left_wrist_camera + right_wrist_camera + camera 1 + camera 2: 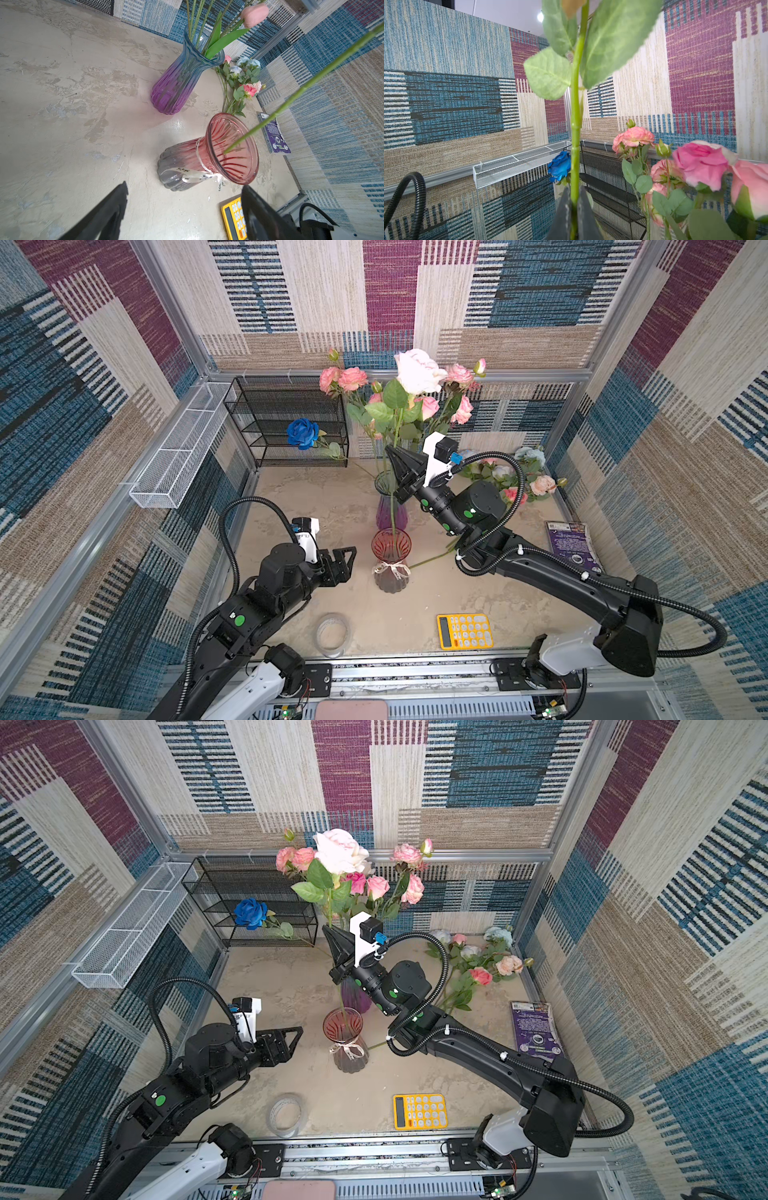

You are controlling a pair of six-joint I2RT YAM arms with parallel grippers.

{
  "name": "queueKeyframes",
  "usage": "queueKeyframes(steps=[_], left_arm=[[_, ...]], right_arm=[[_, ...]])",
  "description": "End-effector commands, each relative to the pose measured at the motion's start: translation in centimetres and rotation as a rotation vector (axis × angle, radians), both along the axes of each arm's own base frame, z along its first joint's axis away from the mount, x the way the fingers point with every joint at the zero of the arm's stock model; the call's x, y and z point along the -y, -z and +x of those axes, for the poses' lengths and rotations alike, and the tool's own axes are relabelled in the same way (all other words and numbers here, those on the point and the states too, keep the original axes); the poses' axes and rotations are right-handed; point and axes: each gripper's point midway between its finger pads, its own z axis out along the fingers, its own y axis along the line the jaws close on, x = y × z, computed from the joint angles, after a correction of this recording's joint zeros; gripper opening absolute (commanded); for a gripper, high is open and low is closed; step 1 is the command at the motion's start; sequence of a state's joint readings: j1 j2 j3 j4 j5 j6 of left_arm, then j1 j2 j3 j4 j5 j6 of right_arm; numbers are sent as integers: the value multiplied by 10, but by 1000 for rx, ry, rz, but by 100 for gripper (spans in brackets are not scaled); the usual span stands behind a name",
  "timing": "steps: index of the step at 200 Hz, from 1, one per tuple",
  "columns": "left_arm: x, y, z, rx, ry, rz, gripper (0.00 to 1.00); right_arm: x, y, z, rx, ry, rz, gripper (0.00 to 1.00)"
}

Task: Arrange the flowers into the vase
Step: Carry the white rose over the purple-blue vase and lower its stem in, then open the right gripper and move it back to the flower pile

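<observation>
My right gripper (390,450) (574,197) is shut on the green stem (575,124) of a big white rose (417,371) (338,851), held upright. The stem's lower end sits inside the mouth of the red vase (390,560) (207,153). Behind it, a purple-blue vase (390,514) (178,83) holds several pink roses (428,406); a deep blue rose (302,433) leans toward the rack. More flowers (528,479) (243,83) lie on the table at the back right. My left gripper (347,558) (185,199) is open and empty, left of the red vase.
A black mesh rack (291,423) stands at the back left and a white mesh basket (178,456) hangs on the left wall. A tape roll (332,635) and a yellow calculator (464,630) lie near the front edge, a purple booklet (571,545) at the right.
</observation>
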State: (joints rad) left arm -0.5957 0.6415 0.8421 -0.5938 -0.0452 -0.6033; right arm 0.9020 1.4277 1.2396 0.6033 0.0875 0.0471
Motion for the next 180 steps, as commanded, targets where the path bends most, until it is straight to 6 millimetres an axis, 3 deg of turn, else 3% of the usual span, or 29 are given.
queueKeyframes(steps=[1,31,62,75,140,180], left_arm=[[4,-6,2,20,12,-19,87],[6,-7,4,24,18,-21,87],[10,-8,6,28,29,-25,87],[11,-7,7,27,35,-24,87],[14,-6,12,35,35,-21,87],[16,-11,15,52,41,-17,87]], right_arm=[[2,12,-2,-53,-31,35,0],[-5,51,-2,-171,-71,-10,12],[-7,85,-4,-311,-106,-53,42],[-4,94,-7,-355,-112,-67,48],[21,104,-32,-469,-150,-60,57],[22,118,-43,-530,-182,-131,61]])
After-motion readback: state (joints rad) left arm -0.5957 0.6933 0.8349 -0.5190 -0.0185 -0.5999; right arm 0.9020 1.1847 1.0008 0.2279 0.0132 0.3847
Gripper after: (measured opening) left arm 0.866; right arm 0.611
